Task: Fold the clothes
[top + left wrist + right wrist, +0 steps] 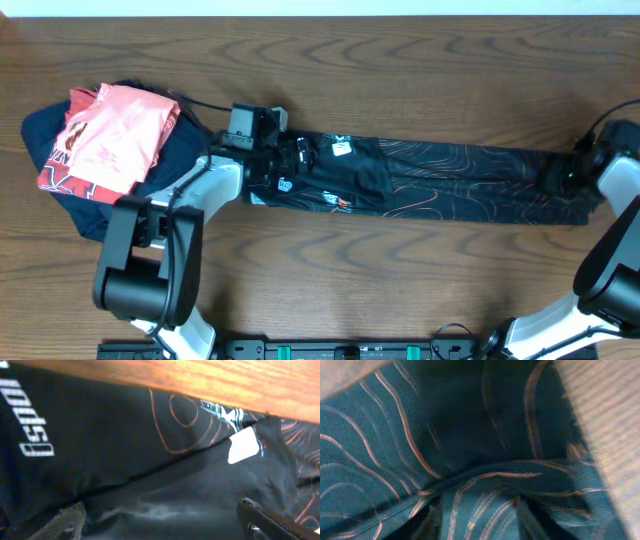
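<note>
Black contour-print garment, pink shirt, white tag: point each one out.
black contour-print garment (450, 175): overhead view, middle of the stretched-out fabric.
pink shirt (115, 140): overhead view, centre of its folded top face.
white tag (243, 445): left wrist view, middle of the tag.

From overhead, the left gripper (272, 158) covers the left end of the black contour-line garment (450, 175). The salmon-pink shirt (115, 135) hides most of the navy garment (40, 140). The right gripper (575, 168) is too small there to read its jaws, but its wrist view shows parted fingertips and blurred fabric. In the left wrist view the picture's edge cuts off the white lettering (37, 435).
</note>
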{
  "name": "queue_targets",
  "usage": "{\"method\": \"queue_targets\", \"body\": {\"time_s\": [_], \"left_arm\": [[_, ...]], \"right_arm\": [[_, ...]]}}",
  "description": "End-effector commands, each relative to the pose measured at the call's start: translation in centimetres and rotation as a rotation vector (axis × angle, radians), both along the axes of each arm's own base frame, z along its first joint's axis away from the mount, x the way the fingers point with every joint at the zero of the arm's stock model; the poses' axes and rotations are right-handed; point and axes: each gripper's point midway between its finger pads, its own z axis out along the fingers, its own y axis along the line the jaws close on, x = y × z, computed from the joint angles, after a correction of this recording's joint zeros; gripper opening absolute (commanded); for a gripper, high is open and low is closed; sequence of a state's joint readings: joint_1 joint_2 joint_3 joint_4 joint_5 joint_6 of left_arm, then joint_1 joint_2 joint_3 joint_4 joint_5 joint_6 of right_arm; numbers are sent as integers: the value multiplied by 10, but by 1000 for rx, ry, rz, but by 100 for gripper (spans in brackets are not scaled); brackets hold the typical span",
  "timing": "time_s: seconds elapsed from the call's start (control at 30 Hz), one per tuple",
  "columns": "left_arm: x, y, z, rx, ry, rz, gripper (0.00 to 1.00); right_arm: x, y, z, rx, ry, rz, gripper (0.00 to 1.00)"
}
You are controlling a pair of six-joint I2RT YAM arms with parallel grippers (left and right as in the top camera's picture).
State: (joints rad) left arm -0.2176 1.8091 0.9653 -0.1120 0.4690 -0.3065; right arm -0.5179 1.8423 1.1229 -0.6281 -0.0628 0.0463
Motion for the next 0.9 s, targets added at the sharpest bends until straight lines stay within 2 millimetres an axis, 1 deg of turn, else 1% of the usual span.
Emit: {"method": "queue_targets", "body": {"time_s": [0.0,0.03,0.1,0.17,0.23,0.37,0.47,0.7,0.8,0.87], "left_arm": [[-1,6,31,-23,-53,1,98],[-1,6,42,-24,-76,-4,98],[-3,7,65,-29,-121,-4,98],[-8,6,80,-34,-141,-7,98],[-15,8,87,-33,-137,-7,98],[-27,10,82,-22,-83,-7,98],[-35,12,76,-13,-41,-6,98],[-38,13,74,-11,-24,-6,98],[-38,13,74,-10,-23,-6,98],[-39,13,74,-10,-21,-6,98]], "right_arm": [[22,-28,40,-55,-63,42,54],[24,-32,48,-65,-66,62,59],[25,-38,60,-81,-68,91,61],[24,-42,61,-87,-67,100,65],[20,-42,56,-87,-52,133,65],[15,-38,36,-74,-21,166,65],[7,-35,15,-61,16,180,66],[-9,-34,-26,-23,95,179,66],[-16,-35,-38,-7,125,174,66],[-18,-35,-43,1,135,172,63]]}}
